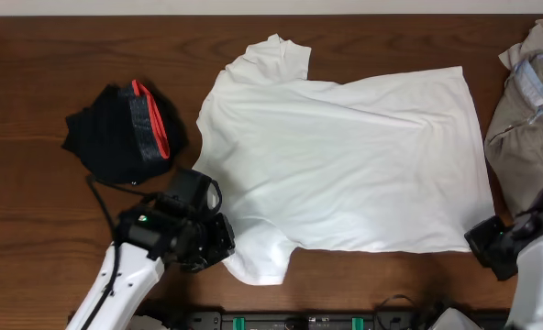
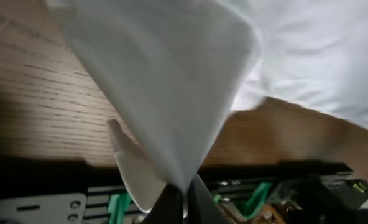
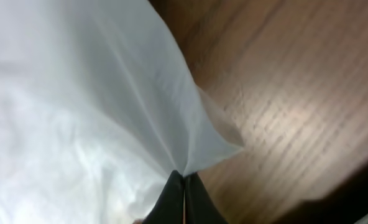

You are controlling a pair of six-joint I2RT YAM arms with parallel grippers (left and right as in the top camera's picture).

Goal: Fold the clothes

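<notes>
Left gripper (image 2: 184, 200) is pinched tight on white cloth: the fabric rises out of the closed fingers in a taut cone. Right gripper (image 3: 184, 188) is likewise clamped on a corner of the same cloth, which fans up and away to the left from its tips.

From overhead, both grip the shirt (image 1: 345, 165), a plain white short-sleeved one spread flat in the middle of the table (image 1: 33, 55), neck end to the left and hem to the right. It lies mostly smooth, with soft creases running across the chest. The far sleeve (image 1: 276, 55) sticks out at the top; the near sleeve (image 1: 253, 261) is where the left gripper has hold, and the right one has the near hem corner.

A black garment (image 1: 116, 137) with a grey-and-red band sits crumpled to the left, apart from the shirt. A khaki garment (image 1: 528, 119) lies bunched at the right, just beside the hem.

Overhead, the fingertips of both grippers are hidden under their own bodies. The khaki garment and the right arm are cut off by the frame edge. The shirt's collar is hard to make out. Both wrist views are blurred close to the cloth.
</notes>
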